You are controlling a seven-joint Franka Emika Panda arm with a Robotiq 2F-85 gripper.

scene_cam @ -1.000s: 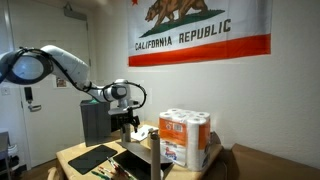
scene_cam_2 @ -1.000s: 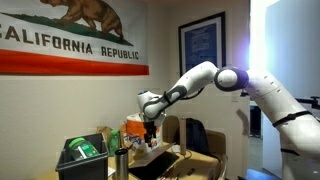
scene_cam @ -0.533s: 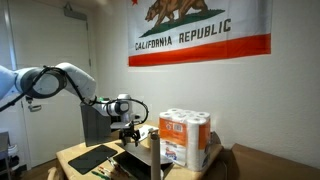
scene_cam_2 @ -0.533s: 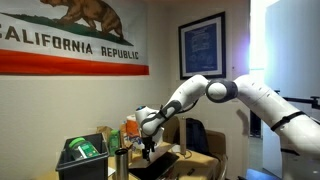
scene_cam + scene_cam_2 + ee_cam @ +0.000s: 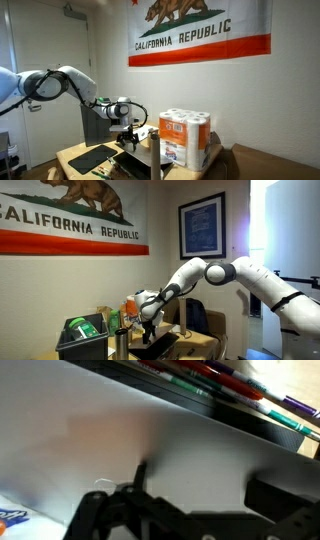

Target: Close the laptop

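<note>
Black and thin, one laptop (image 5: 132, 163) sits partly open on one wooden table (image 5: 70, 152), directly beneath the single pincer (image 5: 127, 130) of one white robot arm (image 5: 60, 80). In both exterior views the pincer hangs low over the laptop's raised screen edge; whether they touch cannot be told. One pack of paper rolls (image 5: 185, 138) stands just beside the pincer, on the side away from the arm. One flat dark pad (image 5: 90, 158) lies below it on the arm's side, and one tall dark grey box (image 5: 93, 120) stands behind. In the wrist view, blurred dark finger parts cross a pale surface (image 5: 150, 430), with several coloured pens (image 5: 230, 385) beyond. The pincer's fingers are fully apart.
</note>
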